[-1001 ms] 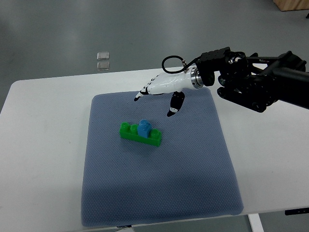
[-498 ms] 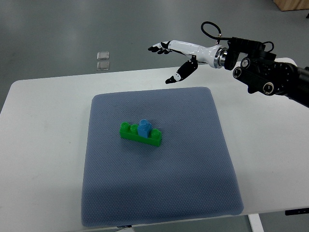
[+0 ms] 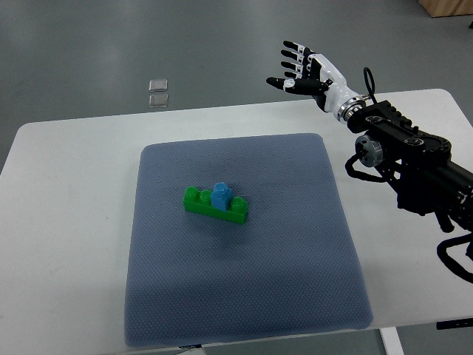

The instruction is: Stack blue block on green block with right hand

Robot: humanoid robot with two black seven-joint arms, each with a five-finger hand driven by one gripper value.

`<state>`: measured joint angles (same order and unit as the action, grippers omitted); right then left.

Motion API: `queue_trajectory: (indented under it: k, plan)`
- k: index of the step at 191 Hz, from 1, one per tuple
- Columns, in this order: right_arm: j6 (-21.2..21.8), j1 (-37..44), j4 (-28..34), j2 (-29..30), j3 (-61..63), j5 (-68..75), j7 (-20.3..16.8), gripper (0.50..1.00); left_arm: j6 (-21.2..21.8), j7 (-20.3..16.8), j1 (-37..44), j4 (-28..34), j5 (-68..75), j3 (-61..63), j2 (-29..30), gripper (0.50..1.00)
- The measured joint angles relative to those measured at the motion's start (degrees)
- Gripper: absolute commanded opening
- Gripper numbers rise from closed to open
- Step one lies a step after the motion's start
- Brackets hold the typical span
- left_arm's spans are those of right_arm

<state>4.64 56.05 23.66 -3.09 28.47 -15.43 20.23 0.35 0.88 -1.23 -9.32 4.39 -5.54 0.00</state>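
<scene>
Two plastic bricks sit joined near the middle of the grey-blue textured mat [image 3: 295, 296]; the small blue block [image 3: 219, 195] rests on the studs of the long green block [image 3: 215, 206], so the stacking looks done. The white right hand [image 3: 304, 68] hangs well apart beyond the white table's [image 3: 66, 222] far edge, fingers [image 3: 294, 49] spread and empty, apparently clear of the stack; no left arm shows.

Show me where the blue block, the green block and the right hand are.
blue block [image 3: 220, 197], top view, its top face.
green block [image 3: 238, 212], top view, its right end.
right hand [image 3: 304, 68], top view, its palm.
</scene>
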Motion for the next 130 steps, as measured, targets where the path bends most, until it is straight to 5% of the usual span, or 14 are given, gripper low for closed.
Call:
queue_trajectory:
  k: [130]
  plan:
    - [-1.6, -4.6, -0.4, 2.5, 5.6, 8.6, 2.2, 0.913, 0.0, 0.0, 0.0, 0.0, 0.0, 0.0, 0.0, 1.000]
